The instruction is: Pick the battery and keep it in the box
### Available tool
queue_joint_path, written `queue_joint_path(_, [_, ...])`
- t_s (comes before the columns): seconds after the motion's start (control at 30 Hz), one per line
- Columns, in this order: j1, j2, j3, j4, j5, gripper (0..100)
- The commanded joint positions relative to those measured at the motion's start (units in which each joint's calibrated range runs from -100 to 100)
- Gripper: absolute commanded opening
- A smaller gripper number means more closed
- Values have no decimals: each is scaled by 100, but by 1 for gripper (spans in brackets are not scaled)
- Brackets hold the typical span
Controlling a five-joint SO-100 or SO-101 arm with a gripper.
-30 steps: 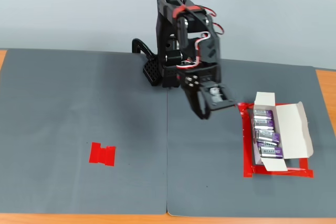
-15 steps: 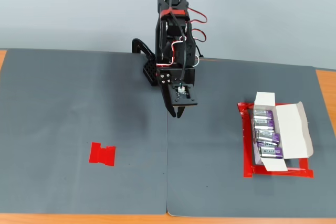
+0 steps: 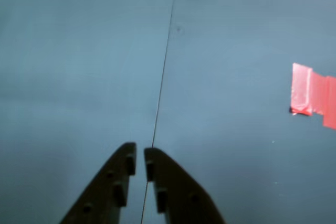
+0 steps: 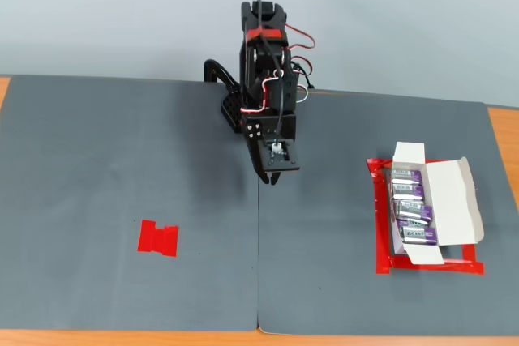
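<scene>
Purple cylindrical batteries (image 4: 413, 215) lie only inside the white cardboard box (image 4: 450, 200), none on the red tape patch (image 4: 158, 238), so the black two-finger gripper (image 3: 140, 162), nearly closed and empty above the grey mat (image 4: 122, 168), may go down and catch nothing.

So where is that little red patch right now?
In the fixed view the red patch lies flat on the left side of the grey mat, left of and nearer the camera than the gripper. The wrist view shows it at the right edge.
</scene>
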Motion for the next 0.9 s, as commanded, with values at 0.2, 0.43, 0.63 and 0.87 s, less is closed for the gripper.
queue_joint_path(0.2, [11,-1733,1178,-29,-11,2])
queue_joint_path(0.43, [4,-1691,1738,-55,-22,2])
queue_joint_path(0.63, [41,-1691,1829,231,-173,2])
queue_joint_path(0.87, [48,-1699,1738,535,-527,2])
